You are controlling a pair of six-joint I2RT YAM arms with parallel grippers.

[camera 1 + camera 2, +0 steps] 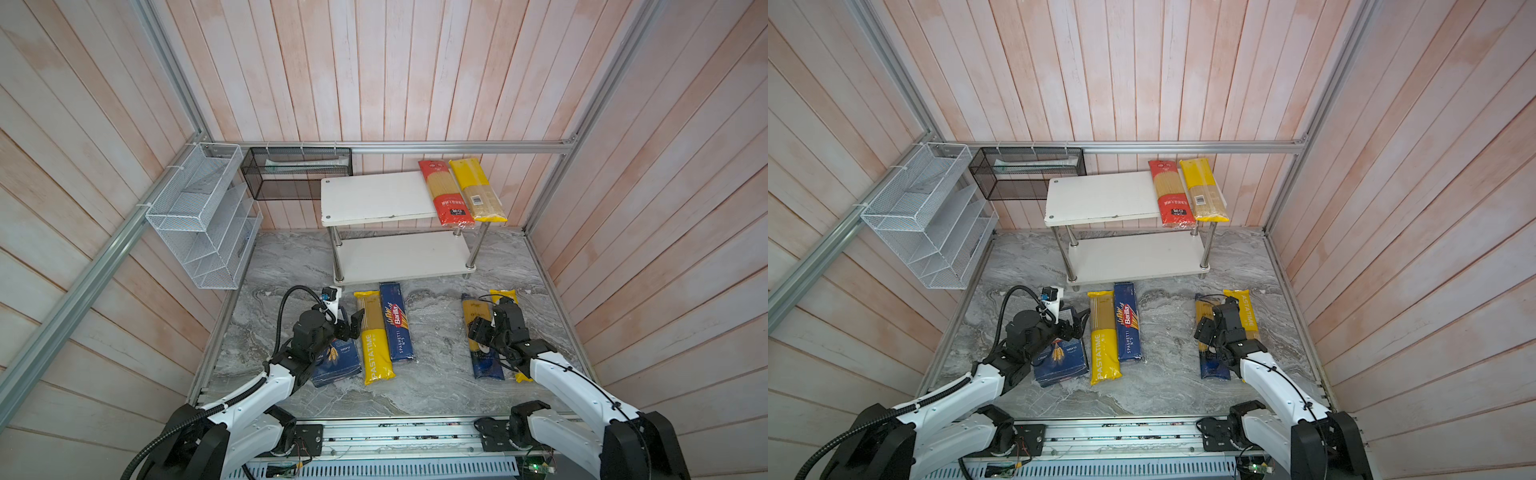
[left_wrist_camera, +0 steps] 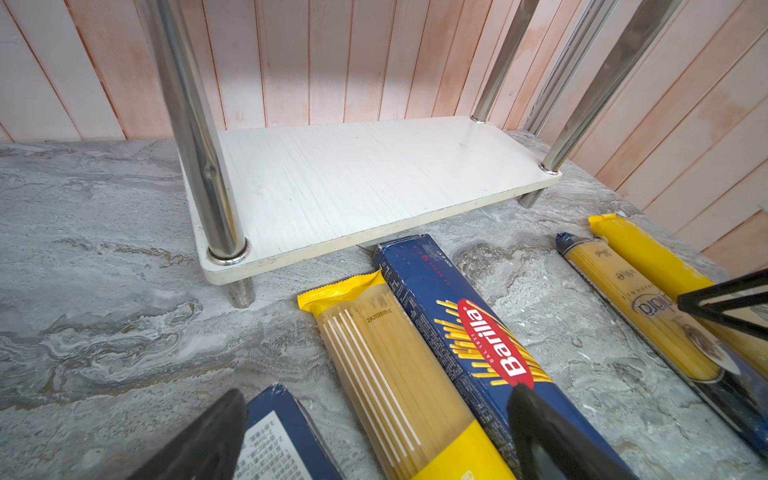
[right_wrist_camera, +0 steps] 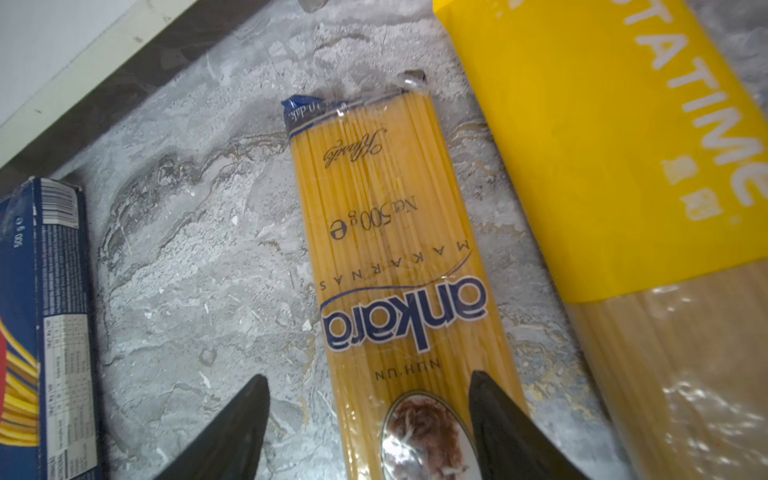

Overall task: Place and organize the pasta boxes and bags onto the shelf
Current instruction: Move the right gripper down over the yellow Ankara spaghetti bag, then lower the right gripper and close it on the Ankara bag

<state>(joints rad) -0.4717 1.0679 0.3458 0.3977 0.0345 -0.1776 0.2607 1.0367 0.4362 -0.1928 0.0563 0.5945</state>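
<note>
Straddling the gold-and-blue bag (image 3: 374, 232), right gripper (image 3: 368, 374) spread wide, nothing held, left gripper (image 2: 377, 390) wide too.

Clock reference: centre of the table (image 1: 436, 374) in both top views, 12 o'clock at its far edge.

The shelf (image 1: 374, 199), two white boards on four chrome posts, stands upright at 12 o'clock. The red-and-clear bag (image 1: 446, 195) and the yellow-and-clear bag (image 1: 478, 191) lie flat and touching at the 3 o'clock end of the top board, with their near ends projecting past its front edge.

The Spaghetti box (image 1: 398, 322), narrow and dark blue, lies flat near centre with its long axis 12 to 6. The first PASTATIME bag (image 1: 374, 340) touches its 9 o'clock side, parallel. The wide box (image 1: 340, 365), dark blue with the wheat picture up, lies just beside that bag at 8 o'clock.

The gold-and-dark-blue bag (image 3: 399, 249) lies flat at 3 o'clock. The second PASTATIME bag (image 3: 602, 145) lies just beside its 3 o'clock side.
</note>
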